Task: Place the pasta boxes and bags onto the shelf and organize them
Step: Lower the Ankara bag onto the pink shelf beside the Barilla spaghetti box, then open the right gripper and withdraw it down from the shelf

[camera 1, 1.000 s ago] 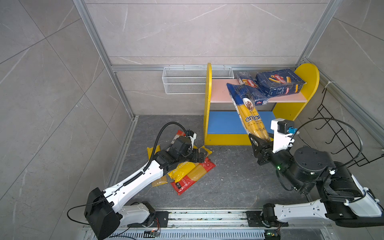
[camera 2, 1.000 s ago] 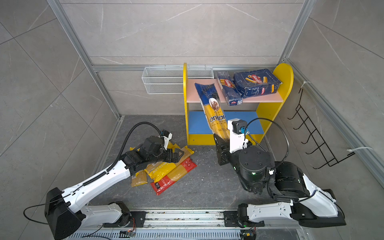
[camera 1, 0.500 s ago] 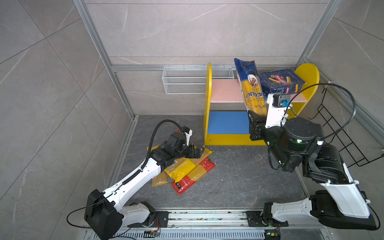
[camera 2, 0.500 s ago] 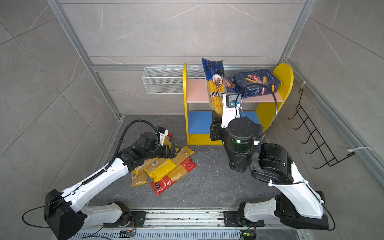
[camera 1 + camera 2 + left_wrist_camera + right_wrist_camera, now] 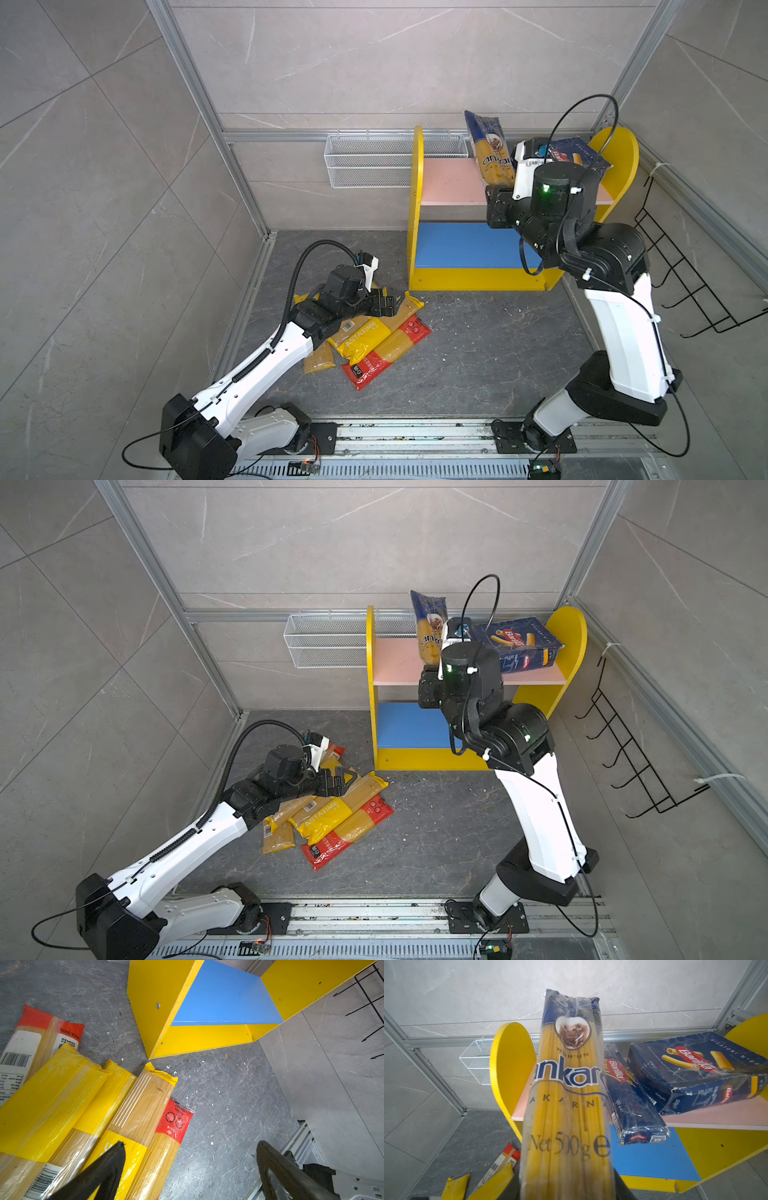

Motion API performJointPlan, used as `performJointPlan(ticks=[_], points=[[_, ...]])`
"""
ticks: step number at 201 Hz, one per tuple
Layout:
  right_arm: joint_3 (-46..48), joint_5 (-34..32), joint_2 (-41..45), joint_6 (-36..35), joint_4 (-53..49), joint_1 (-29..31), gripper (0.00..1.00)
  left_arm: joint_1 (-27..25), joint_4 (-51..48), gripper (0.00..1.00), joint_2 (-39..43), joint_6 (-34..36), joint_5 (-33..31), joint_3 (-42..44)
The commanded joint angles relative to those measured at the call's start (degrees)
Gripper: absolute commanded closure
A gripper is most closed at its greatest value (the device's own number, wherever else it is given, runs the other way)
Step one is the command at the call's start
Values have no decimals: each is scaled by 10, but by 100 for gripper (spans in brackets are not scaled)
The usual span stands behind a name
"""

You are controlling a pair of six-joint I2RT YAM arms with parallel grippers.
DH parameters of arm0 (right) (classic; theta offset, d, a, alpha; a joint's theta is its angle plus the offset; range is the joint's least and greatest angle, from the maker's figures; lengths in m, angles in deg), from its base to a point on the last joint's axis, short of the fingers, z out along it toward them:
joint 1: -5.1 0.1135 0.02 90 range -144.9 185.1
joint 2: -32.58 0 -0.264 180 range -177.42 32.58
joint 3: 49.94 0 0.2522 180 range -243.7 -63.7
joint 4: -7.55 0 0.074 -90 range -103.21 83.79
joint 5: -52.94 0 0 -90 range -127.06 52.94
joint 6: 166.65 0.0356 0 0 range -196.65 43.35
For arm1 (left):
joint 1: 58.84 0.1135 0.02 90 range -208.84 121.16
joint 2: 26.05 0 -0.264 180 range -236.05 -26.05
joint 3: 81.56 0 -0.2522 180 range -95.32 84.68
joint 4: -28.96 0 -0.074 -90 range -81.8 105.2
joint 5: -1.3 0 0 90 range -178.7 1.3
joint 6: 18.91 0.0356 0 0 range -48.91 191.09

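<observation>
Both top views: my right gripper [image 5: 496, 191] is clamping the ankara bag [image 5: 489, 149] upright at the pink board of the shelf [image 5: 449, 183]; my left gripper [image 5: 390, 305] is gaping above floor bags [image 5: 361, 336], one PASTATIME.
Left wrist: "500" is showing.
Right wrist: I am reading "ankara", "Net 500g", "Barilla", "RIGATONI"; I am judging it best laid flat beside the narrow box [image 5: 631, 1101].

You have bright, even, diffuse light from overhead in both top views; shadows on the floor [image 5: 478, 353] are soft and faint. The wall tiles [image 5: 374, 62] carry a mild sheen. In the right wrist view the ankara bag [image 5: 566, 1105] glints and its near end blurs. In the left wrist view the fingers [image 5: 104, 1169] of the left gripper [image 5: 190, 1144] are dark, soft-edged shapes, and the wide lens stretches the corners.
</observation>
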Motion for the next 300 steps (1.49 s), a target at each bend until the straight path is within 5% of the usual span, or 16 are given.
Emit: performJointPlan(ticks=[1,45,88,138,217,230,260,300], points=[[-30,98,-16,41,53,-57,82,6,17,0,9,18,0,6],[-72,191,-98,48,68,-118,82,11,12,0,9,22,-9,9],[-78,213,-141,55,78,-139,82,21,12,0,5,20,-12,16],[-4,188,-118,47,96,-142,78,26,14,0,1,17,-9,19],[-7,129,-118,21,69,-142,72,29,21,0,3,9,-3,29],[-7,131,-117,20,69,-142,64,30,19,0,8,8,-4,31],[10,148,-101,21,76,-141,24,31,11,0,18,7,-8,36],[12,187,-77,22,85,-132,15,32,5,0,33,3,-11,41]])
